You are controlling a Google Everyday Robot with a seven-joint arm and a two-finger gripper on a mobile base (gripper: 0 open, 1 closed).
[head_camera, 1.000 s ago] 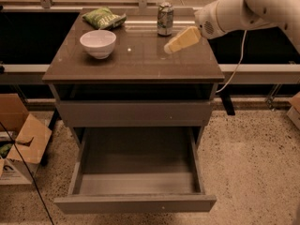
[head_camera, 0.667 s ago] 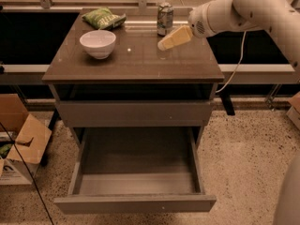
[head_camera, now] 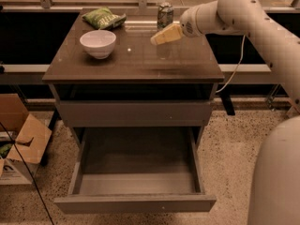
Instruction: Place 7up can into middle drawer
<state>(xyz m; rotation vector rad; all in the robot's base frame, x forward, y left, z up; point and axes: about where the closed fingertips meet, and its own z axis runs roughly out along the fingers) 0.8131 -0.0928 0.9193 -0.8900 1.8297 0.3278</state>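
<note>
Gripper [head_camera: 156, 39] hangs low over the far right part of the tabletop [head_camera: 140, 62], just in front of the 7up can [head_camera: 165, 14] and apart from it; whether it is spread or pressed together cannot be told. The can stands upright at the far edge, right of the snack bag [head_camera: 104, 18] and white bowl [head_camera: 98, 42]. Below, the middle drawer [head_camera: 136, 203] is pulled out toward the near side.

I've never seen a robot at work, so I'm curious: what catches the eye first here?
The white arm reaching in from the right stands out first, its yellowish claw hovering over the brown tabletop in front of the 7up can at the back. Below, the middle drawer stands pulled wide open. A white bowl and a green snack bag sit at the tabletop's left.
</note>
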